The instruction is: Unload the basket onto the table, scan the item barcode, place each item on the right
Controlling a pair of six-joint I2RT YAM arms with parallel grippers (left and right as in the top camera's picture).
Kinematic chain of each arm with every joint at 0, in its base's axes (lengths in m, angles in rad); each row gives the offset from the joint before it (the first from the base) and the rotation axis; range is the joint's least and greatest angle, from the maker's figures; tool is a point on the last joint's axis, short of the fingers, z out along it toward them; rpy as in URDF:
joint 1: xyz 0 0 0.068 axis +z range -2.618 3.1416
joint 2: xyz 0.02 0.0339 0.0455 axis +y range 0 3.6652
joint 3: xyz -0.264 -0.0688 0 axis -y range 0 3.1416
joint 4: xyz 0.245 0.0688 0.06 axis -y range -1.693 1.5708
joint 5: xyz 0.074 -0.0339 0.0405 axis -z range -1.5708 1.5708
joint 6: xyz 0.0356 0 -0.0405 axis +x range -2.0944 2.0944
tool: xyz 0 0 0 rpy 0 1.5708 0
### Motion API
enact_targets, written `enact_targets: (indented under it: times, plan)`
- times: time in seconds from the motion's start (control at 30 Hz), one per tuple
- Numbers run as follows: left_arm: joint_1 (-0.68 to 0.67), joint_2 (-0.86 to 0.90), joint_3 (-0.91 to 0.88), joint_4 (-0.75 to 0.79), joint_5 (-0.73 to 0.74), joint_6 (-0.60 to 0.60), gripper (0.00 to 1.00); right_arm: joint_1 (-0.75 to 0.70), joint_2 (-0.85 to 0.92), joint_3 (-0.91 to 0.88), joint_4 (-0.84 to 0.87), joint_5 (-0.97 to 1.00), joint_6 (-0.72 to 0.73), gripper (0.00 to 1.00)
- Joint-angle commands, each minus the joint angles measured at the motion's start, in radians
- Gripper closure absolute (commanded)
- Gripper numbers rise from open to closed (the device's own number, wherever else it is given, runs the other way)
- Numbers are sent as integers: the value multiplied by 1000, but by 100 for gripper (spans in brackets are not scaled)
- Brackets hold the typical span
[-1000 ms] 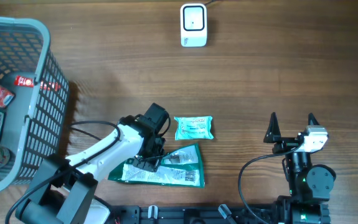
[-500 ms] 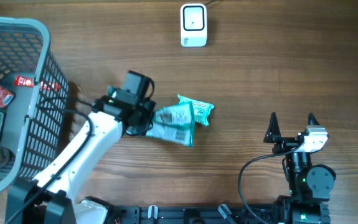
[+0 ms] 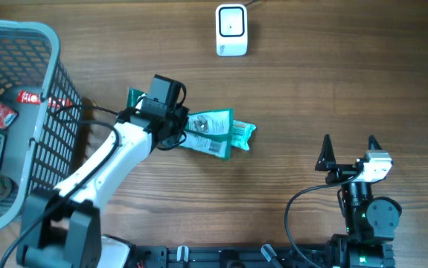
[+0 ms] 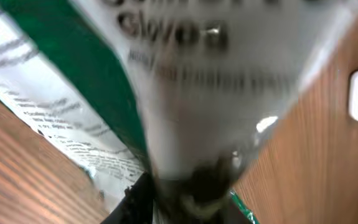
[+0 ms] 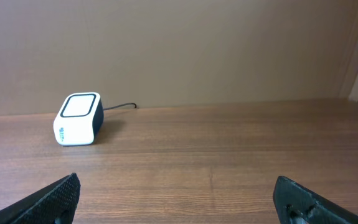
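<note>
Letting go is the step now. My left pincer (image 3: 179,126) is opening on the flat green and white plastic packet (image 3: 212,128), which sticks out past its tips, well apart from the small white box scanner (image 3: 231,30). Next I should leave it on the table. My right pincer (image 3: 348,145) is wide open, empty.

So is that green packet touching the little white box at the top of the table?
Apart. The overhead view shows a stretch of bare table between the green packet and the white box.
</note>
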Motion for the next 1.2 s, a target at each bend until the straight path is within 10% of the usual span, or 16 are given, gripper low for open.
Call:
enact_targets:
  times: [0.0, 0.17, 0.23, 0.77, 0.97, 1.17]
  plan:
    - [3, 4, 10, 46, 3, 37, 73, 2, -5, -1, 2, -13, 6, 0]
    - [3, -56, 20, 169, 103, 252, 37, 2, -5, -1, 2, -13, 6, 0]
    - [3, -99, 37, 166, 103, 308, 0, 2, -5, -1, 3, -12, 6, 0]
    - [258, -731, 136, 52, -401, 671, 0, 2, -5, -1, 2, -13, 6, 0]
    - [444, -766, 136, -62, -665, 666, 61, 2, -5, -1, 2, -13, 6, 0]
    - [681, -682, 136, -63, -663, 528, 11, 2, -5, -1, 3, -13, 6, 0]
